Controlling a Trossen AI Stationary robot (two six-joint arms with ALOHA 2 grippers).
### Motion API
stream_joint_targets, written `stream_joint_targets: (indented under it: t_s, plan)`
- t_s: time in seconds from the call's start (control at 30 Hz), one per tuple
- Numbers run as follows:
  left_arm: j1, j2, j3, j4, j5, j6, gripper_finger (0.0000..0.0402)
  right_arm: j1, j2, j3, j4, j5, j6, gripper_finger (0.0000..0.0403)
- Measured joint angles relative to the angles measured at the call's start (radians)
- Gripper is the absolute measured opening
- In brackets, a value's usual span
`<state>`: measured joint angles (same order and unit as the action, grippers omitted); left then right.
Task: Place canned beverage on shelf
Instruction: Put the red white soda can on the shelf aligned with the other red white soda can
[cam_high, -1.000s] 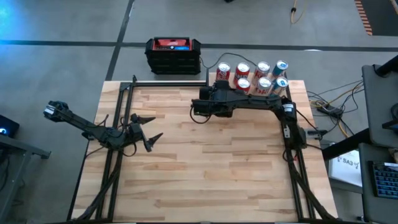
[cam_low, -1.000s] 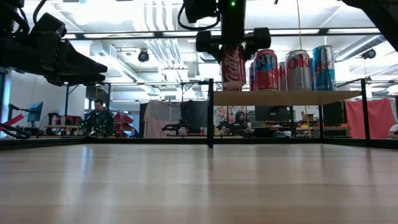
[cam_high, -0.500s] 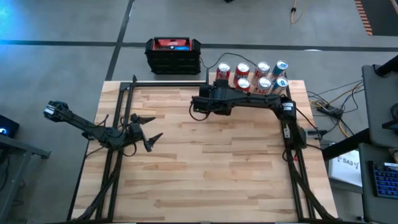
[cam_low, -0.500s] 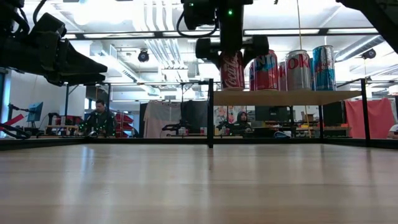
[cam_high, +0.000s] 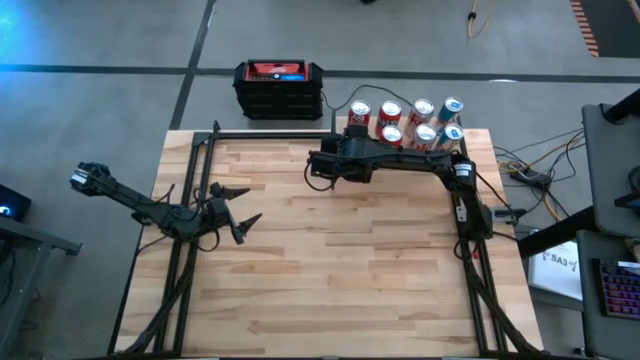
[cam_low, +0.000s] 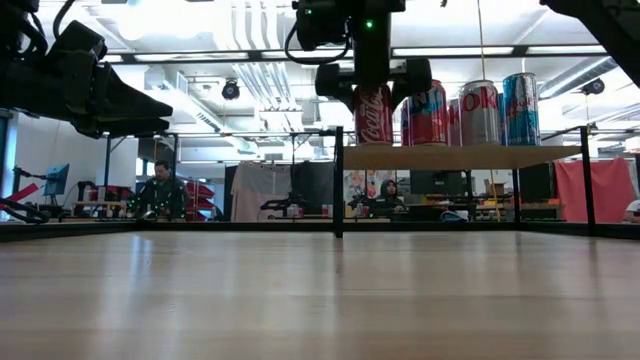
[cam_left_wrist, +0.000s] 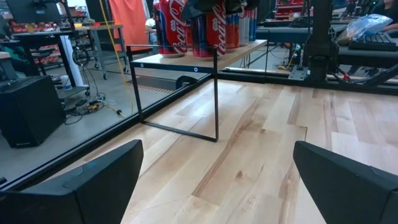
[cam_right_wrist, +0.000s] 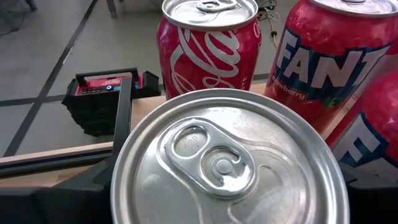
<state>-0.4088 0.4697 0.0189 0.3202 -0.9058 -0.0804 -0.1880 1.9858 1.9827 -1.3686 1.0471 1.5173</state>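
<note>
Shelf (cam_low: 460, 156) now under the lowered red can (cam_low: 373, 113), right claw (cam_low: 372, 82) clenched on it; left claw (cam_high: 240, 212) released.

From straight overhead, the high view takes in the whole wooden tabletop (cam_high: 330, 250), shelf (cam_high: 478, 140) at upper right. The low view sits at table height, looking level across to that shelf (cam_low: 460, 156), right of centre. The left wrist camera looks over bare wood toward it from farther off. The right wrist camera is jammed right up over a can top (cam_right_wrist: 227, 162).
</note>
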Motion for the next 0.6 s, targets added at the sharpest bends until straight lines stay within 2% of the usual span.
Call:
stream_joint_targets:
  t_s: [0.6]
  plan:
    - [0.0,0.0,0.0,0.0,0.0,0.0,0.04,-0.002,0.0,-0.008,0.013,0.006,-0.013,0.0293]
